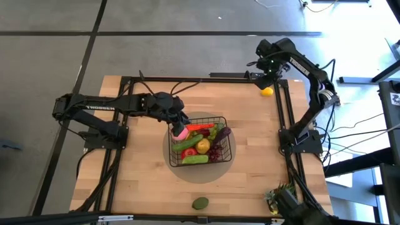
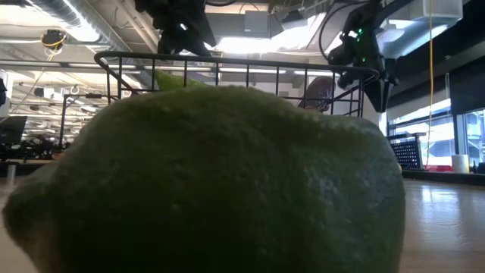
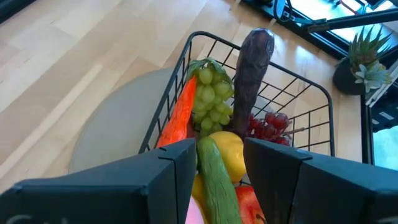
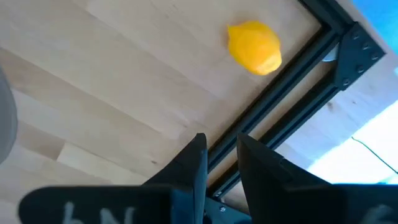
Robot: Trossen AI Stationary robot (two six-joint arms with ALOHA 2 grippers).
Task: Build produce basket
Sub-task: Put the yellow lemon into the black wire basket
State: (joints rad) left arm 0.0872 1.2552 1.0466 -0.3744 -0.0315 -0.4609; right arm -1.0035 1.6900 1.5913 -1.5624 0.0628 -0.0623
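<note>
The black wire basket [image 1: 226, 134] stands mid-table on a grey round mat [image 3: 118, 130]. It holds an eggplant [image 3: 254, 62], green grapes [image 3: 211, 96], a red chilli [image 3: 180, 112], dark red grapes [image 3: 270, 124], a lemon [image 3: 229, 149], a cucumber [image 3: 217, 180], a tomato [image 3: 249, 205] and a pink peach [image 1: 180, 133]. My left gripper [image 1: 181, 122] hangs over the basket's far left corner, open, with nothing between its fingers [image 3: 174, 168]. A second lemon [image 4: 254, 47] lies on the table at the far right corner. My right gripper [image 4: 222, 146] points down just beyond that lemon, open by a narrow gap and empty.
A green lime [image 1: 200, 203] lies near the table's front edge and fills the low view [image 2: 220, 182]. A black frame rail [image 4: 280, 93] runs beside the far lemon. A spiky potted plant [image 1: 275, 197] stands at the near right corner. Bare wood lies left of the basket.
</note>
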